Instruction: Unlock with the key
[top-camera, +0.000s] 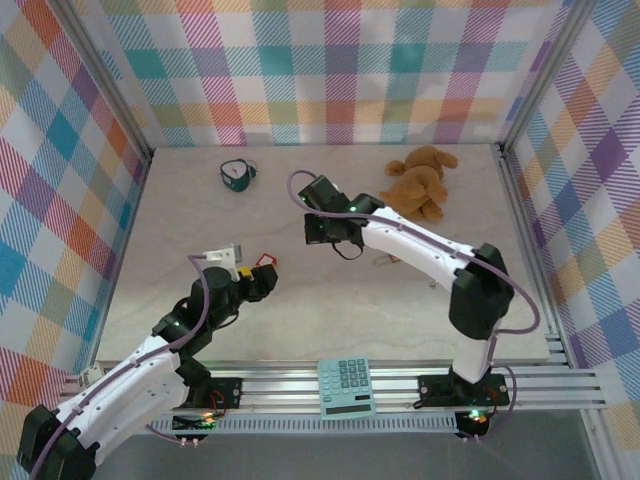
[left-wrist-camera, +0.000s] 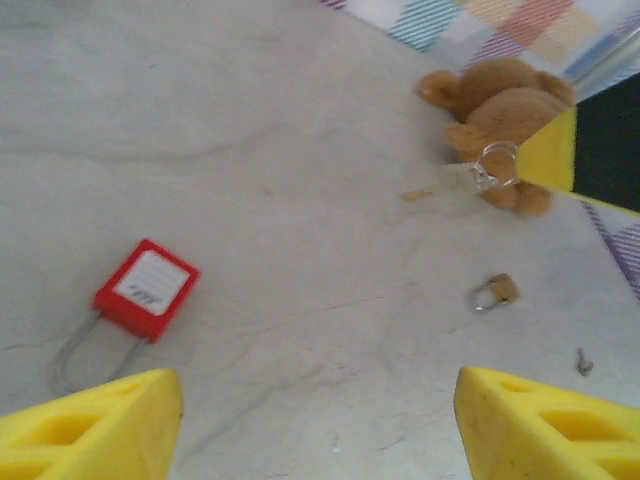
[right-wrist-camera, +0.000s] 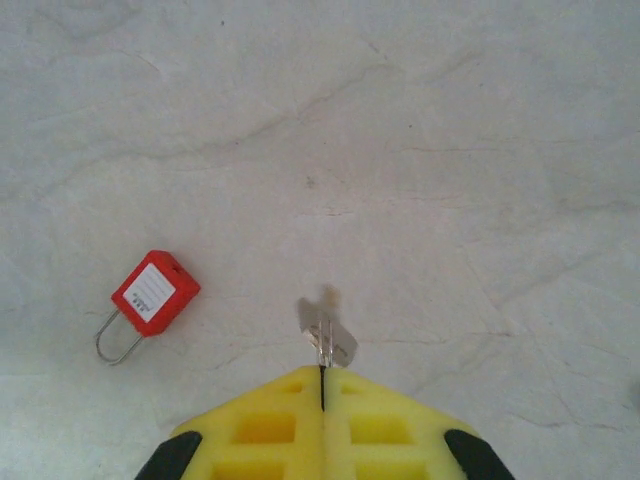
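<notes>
Right claw (right-wrist-camera: 322, 378) had the key (right-wrist-camera: 322, 347) pinched tight, insertion outstanding, red padlock (right-wrist-camera: 155, 292) apart to its left; left claw (left-wrist-camera: 318, 400) gaped empty.

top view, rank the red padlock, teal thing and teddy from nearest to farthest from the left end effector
1. The red padlock, right beside the left end effector, middle-left of the table.
2. The teal thing, farther back on the left.
3. The teddy, at the back right, farthest.
</notes>
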